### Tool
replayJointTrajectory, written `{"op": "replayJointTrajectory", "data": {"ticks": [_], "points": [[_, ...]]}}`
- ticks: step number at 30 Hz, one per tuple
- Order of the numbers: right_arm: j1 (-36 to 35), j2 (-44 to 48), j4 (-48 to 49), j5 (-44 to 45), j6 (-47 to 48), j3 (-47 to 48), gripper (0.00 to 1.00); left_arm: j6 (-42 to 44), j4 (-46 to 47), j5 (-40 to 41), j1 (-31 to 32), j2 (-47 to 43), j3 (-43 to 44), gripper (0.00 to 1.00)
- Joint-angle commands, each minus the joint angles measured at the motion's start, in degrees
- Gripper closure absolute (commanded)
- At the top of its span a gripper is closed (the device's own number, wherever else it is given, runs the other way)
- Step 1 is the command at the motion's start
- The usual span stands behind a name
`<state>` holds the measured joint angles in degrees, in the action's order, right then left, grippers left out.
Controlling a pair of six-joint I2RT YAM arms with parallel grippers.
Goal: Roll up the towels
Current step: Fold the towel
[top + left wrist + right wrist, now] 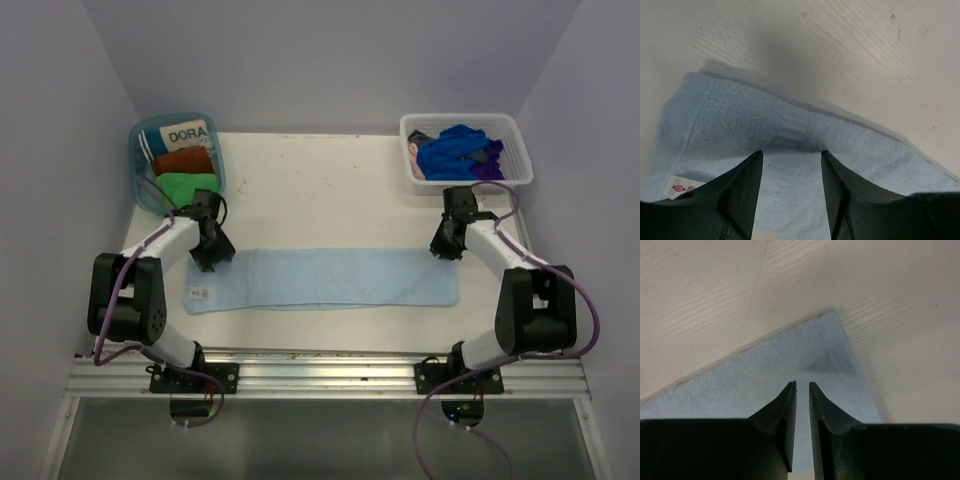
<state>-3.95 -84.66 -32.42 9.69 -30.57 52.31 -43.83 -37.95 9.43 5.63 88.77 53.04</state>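
The light blue towel lies flat on the table as one long strip in front of both arms, so we judge the step in hand to be starting its roll from one short end. The left gripper hangs over the strip's left end near the far edge, its jaws moderately wide with only cloth below them and nothing between. The right gripper sits over the far right corner, its jaws drawn narrow to a thin slit, and we see no cloth caught in it. To do this well, we choose one end, probably the left one with the small label, and take the whole short hem rather than a single corner, so the first turn comes over square. We keep that first turn tight and low to the table, since a loose core makes a floppy roll. The other arm should press lightly on the strip further along so the cloth does not slide. The soft pile will bunch if we push, so we lift and tuck instead.
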Motion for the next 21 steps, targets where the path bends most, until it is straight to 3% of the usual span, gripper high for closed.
{"op": "replayJointTrajectory", "data": {"ticks": [1,6,12,15,16,17,21], "points": [[2.1,-3.9,2.7,0.9,1.1,2.4,0.79,1.3,3.3,2.3,-0.9,2.0,1.9,0.46],[2.8,-9.1,3.4,0.6,0.5,1.8,0.8,2.2,4.5,2.1,-3.2,3.9,1.5,0.47],[3.0,-5.0,2.7,2.2,0.1,0.6,0.81,4.8,4.0,-0.3,-4.8,3.1,3.0,0.48],[3.3,0.3,2.0,5.3,-0.3,-1.3,0.68,5.6,2.9,-0.1,-4.8,0.3,4.0,0.47],[3.4,1.4,1.6,5.8,-0.2,-1.9,0.52,5.8,2.5,0.1,-4.8,-0.3,4.4,0.47],[3.7,1.8,1.1,5.8,-0.1,-2.4,0.46,6.2,1.7,0.3,-4.9,-0.6,4.6,0.47],[6.0,2.0,-0.2,4.7,0.6,-4.4,0.37,7.0,1.5,-0.5,-5.6,-2.0,3.9,0.46]]}}
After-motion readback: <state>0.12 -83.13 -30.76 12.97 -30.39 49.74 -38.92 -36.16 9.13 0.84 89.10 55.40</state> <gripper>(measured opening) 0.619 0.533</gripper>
